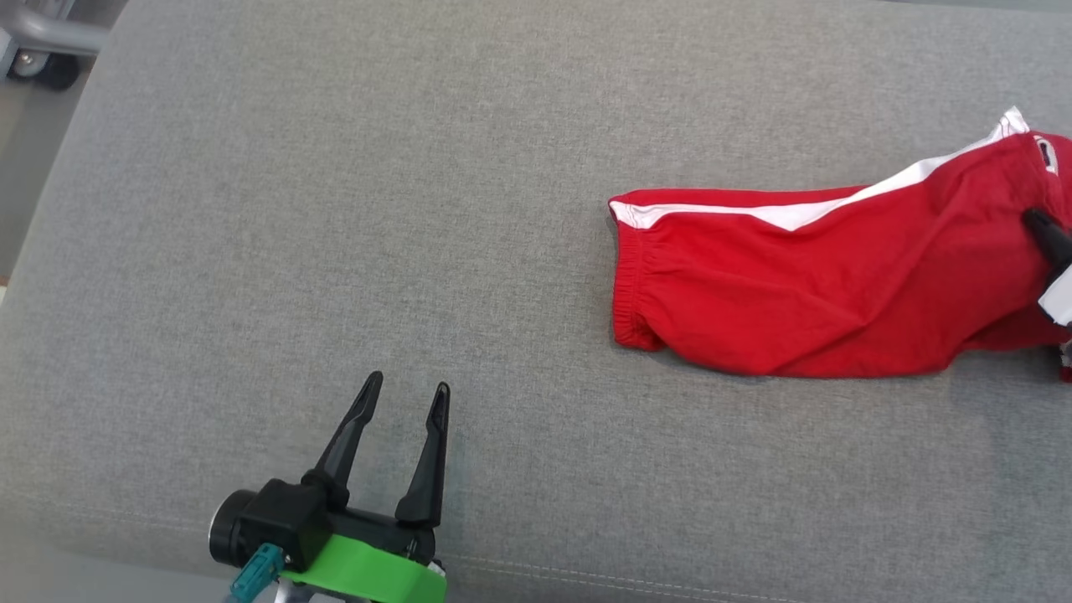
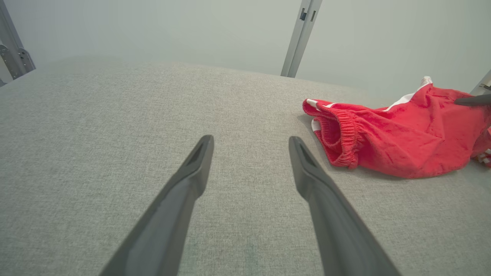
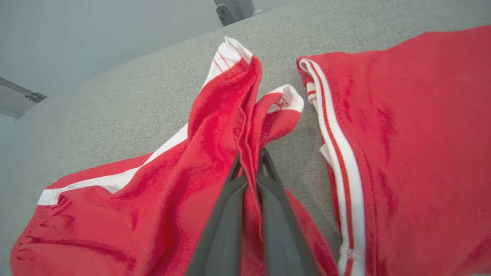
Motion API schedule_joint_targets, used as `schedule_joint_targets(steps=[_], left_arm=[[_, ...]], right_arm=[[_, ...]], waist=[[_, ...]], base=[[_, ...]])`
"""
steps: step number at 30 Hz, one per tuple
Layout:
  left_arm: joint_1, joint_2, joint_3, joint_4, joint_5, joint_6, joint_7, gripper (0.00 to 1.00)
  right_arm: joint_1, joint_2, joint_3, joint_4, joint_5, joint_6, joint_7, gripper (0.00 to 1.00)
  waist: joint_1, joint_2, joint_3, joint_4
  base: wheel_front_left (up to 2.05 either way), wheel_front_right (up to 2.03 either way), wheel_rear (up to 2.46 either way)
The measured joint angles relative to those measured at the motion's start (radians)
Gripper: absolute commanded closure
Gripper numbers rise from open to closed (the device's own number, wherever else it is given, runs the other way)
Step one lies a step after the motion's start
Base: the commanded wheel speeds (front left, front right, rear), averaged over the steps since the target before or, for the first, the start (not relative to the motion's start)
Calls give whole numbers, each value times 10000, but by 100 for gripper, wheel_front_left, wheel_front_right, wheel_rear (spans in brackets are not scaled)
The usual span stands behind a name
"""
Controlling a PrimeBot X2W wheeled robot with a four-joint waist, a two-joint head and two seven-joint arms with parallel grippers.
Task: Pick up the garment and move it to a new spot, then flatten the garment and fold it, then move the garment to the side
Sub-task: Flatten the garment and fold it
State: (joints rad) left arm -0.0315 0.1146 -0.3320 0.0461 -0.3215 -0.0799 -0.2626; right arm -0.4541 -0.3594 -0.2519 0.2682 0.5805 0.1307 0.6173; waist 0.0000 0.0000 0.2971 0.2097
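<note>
Well to the left of the red fabric garment (image 1: 821, 293) with a white side stripe, and nearer the robot than its gathered elastic opening: left gripper (image 1: 408, 383), two long dark fingers on a black and bright green mount. Spread wide, holding nothing, only bare weave between the fingers. Hangs low over the grey woven-fabric cushion surface (image 1: 335, 209); cannot tell whether touching it. Points past the garment's left end rather than at it.

Next, the garment itself. Lies crumpled and lengthwise on the grey weave, elastic opening at the left end, slightly agape, white stripe along the far edge towards the right end. Flat on the cloth at the left end, drawn up into a ridge at the right end.

At the garment's right end: right gripper (image 3: 251, 157), dark fingers pressed together on a raised fold of the red cloth, pinching it between the tips. Above the pinch, a white-edged corner of the garment, upright beyond the fingertips. Just right of the pinched fold, across a strip of bare grey weave: a flat red panel (image 3: 402, 134) edged with a white band and thin red lines. Same garment or another, cannot tell.

Beyond the garment's far side: pale metal posts (image 2: 301, 38) against a plain wall.
</note>
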Motion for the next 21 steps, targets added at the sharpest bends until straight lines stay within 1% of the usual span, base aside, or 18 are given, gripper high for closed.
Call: schedule_joint_targets(steps=[2,4,7,11,12,14,18,21], left_arm=[[143,-65,44,23,10,-81,0,0],[230,-132,56,121,21,-140,0,0],[251,-251,-10,190,63,-215,0,0],[246,-364,-77,286,69,-301,0,0],[240,-380,-104,332,69,-336,-2,0],[213,-418,-196,447,90,-355,-2,0],[128,-504,-257,619,94,-395,0,0],[90,-570,-163,711,50,-407,0,0]], right_arm=[[-5,169,-240,-360,79,0,12,100],[-58,520,-378,-819,416,-2,155,100],[-81,1070,31,-1634,474,-2,428,100],[26,2201,874,-2207,360,0,736,100],[67,2508,1034,-2205,307,0,731,100],[146,2859,1350,-2023,138,-2,585,100],[161,3093,1967,-1292,107,-2,2,100],[175,3093,2522,-554,474,-2,-813,100]], waist=[[0,0,-203,-120],[0,0,-376,-207],[0,0,-549,-237],[0,0,-571,-62],[0,0,-557,5],[0,0,-515,163],[0,0,-444,507],[0,0,-416,780]], base=[[0,0,0],[0,0,0],[0,0,0],[0,0,0],[0,0,0],[0,0,0],[0,0,0],[0,0,0]])
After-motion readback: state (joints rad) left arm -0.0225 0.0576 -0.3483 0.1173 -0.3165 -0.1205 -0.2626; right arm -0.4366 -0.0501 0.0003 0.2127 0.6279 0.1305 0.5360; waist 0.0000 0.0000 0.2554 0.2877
